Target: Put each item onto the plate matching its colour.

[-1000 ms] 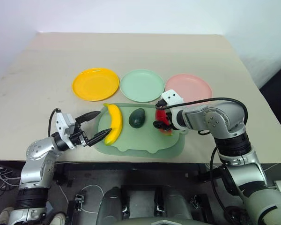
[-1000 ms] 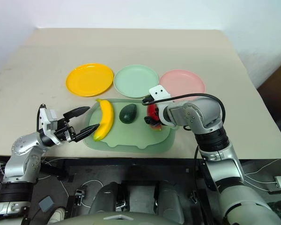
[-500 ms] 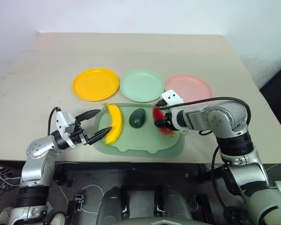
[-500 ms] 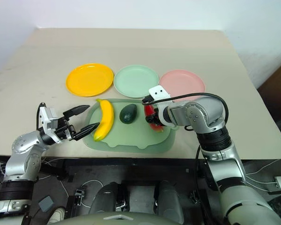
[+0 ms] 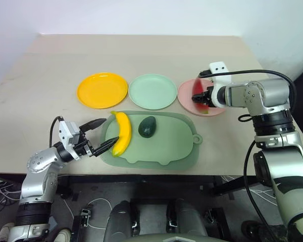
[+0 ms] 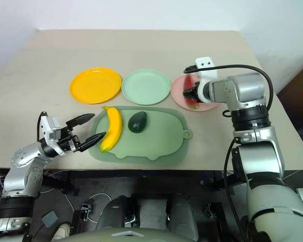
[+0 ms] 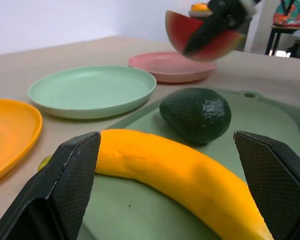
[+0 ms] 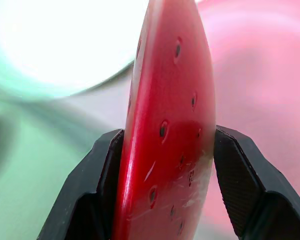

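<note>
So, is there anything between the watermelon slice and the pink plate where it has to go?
Nothing visible. The right end effector holds the watermelon slice above the near-left part of the pink plate, whose surface is bare. The avocado and banana lie apart, on the tray.

The watermelon wedge (image 5: 199, 97) hides part of the pink plate (image 5: 188, 94).

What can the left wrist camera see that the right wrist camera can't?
Left wrist view alone: the banana between the open left tool, the avocado and the yellow plate. Right wrist view alone: the watermelon's dark seeds, up close. Both: the watermelon wedge gripped by the right tool, the pink plate and the green plate.
</note>
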You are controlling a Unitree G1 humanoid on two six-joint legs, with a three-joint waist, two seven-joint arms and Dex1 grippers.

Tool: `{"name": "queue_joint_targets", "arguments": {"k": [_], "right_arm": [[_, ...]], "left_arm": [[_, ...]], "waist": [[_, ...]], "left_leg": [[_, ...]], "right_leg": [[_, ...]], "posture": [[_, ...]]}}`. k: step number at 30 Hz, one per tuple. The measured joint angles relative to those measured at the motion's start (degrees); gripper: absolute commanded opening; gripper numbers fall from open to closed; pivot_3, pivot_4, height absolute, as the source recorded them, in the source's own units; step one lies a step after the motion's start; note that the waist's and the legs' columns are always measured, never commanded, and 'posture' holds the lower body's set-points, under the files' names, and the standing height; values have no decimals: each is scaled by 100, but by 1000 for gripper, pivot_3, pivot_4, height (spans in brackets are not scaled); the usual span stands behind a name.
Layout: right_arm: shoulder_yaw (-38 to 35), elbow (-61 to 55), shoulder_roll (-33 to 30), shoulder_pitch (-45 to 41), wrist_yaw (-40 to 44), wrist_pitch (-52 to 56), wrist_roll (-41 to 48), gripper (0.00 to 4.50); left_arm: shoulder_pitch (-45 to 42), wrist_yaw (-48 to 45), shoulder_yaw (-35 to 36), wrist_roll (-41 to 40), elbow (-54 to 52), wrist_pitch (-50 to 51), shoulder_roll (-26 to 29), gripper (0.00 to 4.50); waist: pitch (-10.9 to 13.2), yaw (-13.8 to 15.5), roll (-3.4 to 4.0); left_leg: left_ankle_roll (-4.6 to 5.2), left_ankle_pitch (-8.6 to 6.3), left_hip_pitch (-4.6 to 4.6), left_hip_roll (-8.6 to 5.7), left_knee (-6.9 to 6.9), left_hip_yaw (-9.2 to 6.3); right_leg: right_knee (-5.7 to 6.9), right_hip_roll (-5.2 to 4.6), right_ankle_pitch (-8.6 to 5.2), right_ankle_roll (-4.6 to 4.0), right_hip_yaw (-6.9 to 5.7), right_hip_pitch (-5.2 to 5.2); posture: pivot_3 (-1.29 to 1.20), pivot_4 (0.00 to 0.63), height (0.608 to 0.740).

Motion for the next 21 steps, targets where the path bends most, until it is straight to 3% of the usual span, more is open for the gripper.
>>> {"name": "queue_joint_targets", "arguments": {"k": [12, 18, 21], "right_arm": [[129, 3669, 733, -990, 628, -2653, -1475, 2423], [-25, 4070, 764, -1160, 746, -3040, -1753, 4315], [-119, 4085, 756, -1178, 741, -3095, -1838, 4463]], "left_arm": [[107, 163, 39, -35, -307, 102, -11, 4500], [202, 239, 72, -38, -330, 105, 16, 4500], [229, 248, 83, -53, -370, 106, 39, 4500]], "waist": [[7, -197, 11], [7, -198, 12], [7, -209, 12]], "left_leg": [[-9, 6, -1, 3, -2, 15], [-9, 6, 1, 3, -1, 14], [-9, 6, 1, 4, -1, 13]], "right_leg": [[10, 6, -1, 2, 12, -11], [11, 5, -1, 2, 15, -10], [12, 5, -1, 2, 18, -11]], "posture": [[0, 150, 695], [0, 150, 695], [0, 150, 695]]}}
